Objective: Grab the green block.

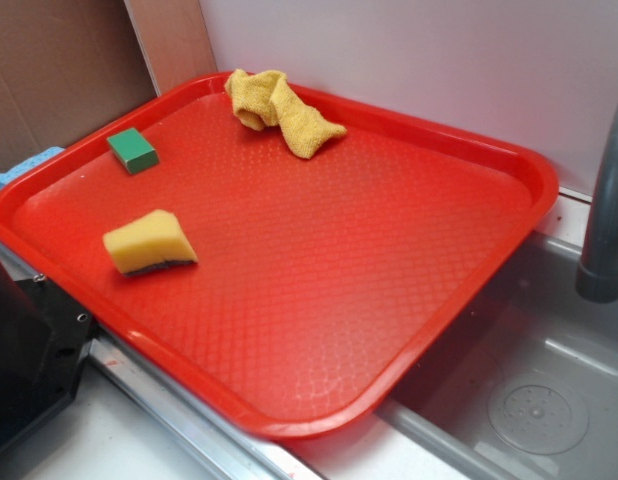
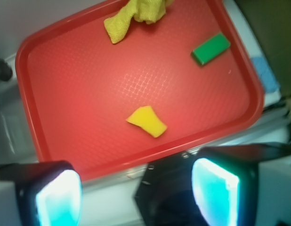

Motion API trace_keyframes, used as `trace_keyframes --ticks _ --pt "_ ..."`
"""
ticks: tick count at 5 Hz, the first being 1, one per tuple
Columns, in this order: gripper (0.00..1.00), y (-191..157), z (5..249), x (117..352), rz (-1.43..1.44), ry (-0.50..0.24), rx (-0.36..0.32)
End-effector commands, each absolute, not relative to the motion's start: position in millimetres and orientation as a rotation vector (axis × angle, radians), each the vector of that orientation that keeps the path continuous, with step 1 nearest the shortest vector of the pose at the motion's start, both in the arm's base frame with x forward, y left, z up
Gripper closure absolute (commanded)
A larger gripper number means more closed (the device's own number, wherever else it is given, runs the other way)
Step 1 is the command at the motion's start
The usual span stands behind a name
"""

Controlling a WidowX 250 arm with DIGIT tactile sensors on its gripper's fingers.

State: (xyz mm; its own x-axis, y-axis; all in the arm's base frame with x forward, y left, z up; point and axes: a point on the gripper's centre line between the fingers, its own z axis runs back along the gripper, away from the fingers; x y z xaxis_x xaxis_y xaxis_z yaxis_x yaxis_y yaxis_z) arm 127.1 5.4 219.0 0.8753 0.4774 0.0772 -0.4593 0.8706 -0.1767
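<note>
Approach step: your end effector [image 2: 136,190] hangs wide open, high above the tray [image 2: 136,108], holding nothing; next, carry it over the green block [image 2: 211,48] and descend.

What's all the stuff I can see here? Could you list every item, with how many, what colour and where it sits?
tray: one, red, resting partly over the sink
green block: one, green, on the tray close to one rim, lying alone
sponge: one, yellow with a dark base, on the tray, apart from the block
cloth: one, yellow, crumpled at the tray's far edge by the wall
sink: one, grey metal, under and beside the tray
faucet: one, grey, at the sink's edge
blue item: one, just outside the tray; too little shows to name it
hand: one, dark fingers with pale glowing pads, open, above the tray's near edge, holding nothing
</note>
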Motion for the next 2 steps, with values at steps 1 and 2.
trace_keyframes --ticks 1,2 --pt "0.00 45.2 203.7 145.8 0.915 -0.223 -0.125" --pt "0.00 64.2 187.3 158.3 1.071 -0.254 -0.076"
